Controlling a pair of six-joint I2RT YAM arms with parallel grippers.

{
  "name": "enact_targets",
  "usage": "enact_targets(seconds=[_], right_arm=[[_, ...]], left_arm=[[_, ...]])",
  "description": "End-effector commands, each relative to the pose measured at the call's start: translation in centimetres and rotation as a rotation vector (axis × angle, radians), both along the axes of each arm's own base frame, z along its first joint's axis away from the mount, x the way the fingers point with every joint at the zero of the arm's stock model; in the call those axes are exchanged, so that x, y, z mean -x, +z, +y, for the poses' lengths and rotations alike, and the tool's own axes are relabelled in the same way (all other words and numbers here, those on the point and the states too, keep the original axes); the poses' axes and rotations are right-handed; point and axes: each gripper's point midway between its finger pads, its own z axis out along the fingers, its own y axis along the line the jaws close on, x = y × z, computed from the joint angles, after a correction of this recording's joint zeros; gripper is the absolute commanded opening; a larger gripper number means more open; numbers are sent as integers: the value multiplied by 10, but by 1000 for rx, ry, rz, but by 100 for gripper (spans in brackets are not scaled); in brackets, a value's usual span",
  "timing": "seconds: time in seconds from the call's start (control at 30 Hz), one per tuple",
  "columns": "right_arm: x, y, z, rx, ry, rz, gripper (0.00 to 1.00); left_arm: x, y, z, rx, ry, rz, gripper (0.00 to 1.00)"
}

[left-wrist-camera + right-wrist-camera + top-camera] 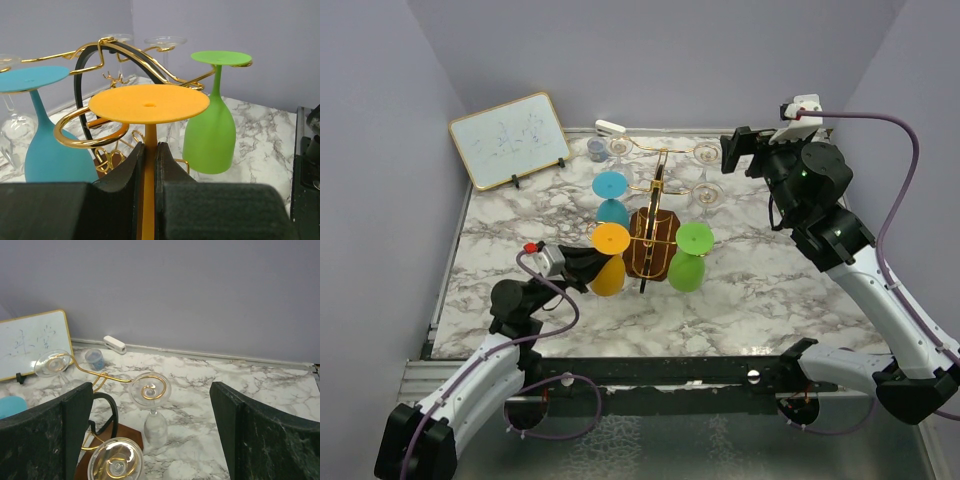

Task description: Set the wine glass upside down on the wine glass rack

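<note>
An orange wine glass (pixel 610 258) is held upside down at the front left of the gold wire rack (pixel 653 215), which stands on a brown wooden base (pixel 660 262). My left gripper (pixel 582 265) is shut on its stem. In the left wrist view the stem (pixel 148 165) runs between my fingers (pixel 172 170), with the flat foot (pixel 149 103) on top. A curled gold arm (pixel 80 137) lies just under the foot's left side. My right gripper (pixel 740 152) is open and empty, raised at the back right above the rack.
A blue glass (pixel 611 195), a green glass (pixel 691 255) and three clear glasses (pixel 706 193) hang upside down on the rack. A whiteboard (pixel 510 140), a small blue cup (pixel 596 149) and a white stapler (pixel 610 127) stand along the back wall.
</note>
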Motion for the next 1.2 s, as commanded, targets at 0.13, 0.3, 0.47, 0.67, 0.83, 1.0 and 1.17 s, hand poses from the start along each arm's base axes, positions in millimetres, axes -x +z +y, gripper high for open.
enact_targets(seconds=[0.13, 0.3, 0.47, 0.67, 0.83, 1.0, 1.17], right_arm=[[7, 17, -3, -1, 16, -37, 99], [6, 14, 0, 1, 30, -32, 99], [6, 13, 5, -10, 48, -31, 99], [6, 16, 7, -11, 63, -33, 99], [7, 13, 8, -10, 69, -28, 99], [7, 11, 8, -8, 67, -25, 99], [6, 10, 7, 0, 60, -27, 99]], left_arm=[[-15, 17, 7, 55, 82, -64, 0], [-19, 22, 10, 67, 108, -80, 0], [-25, 19, 16, 63, 152, -85, 0], [-30, 14, 22, 54, 196, -86, 0], [-40, 8, 31, 40, 257, -85, 0], [-40, 8, 31, 44, 252, -78, 0], [-34, 14, 33, 62, 243, -92, 0]])
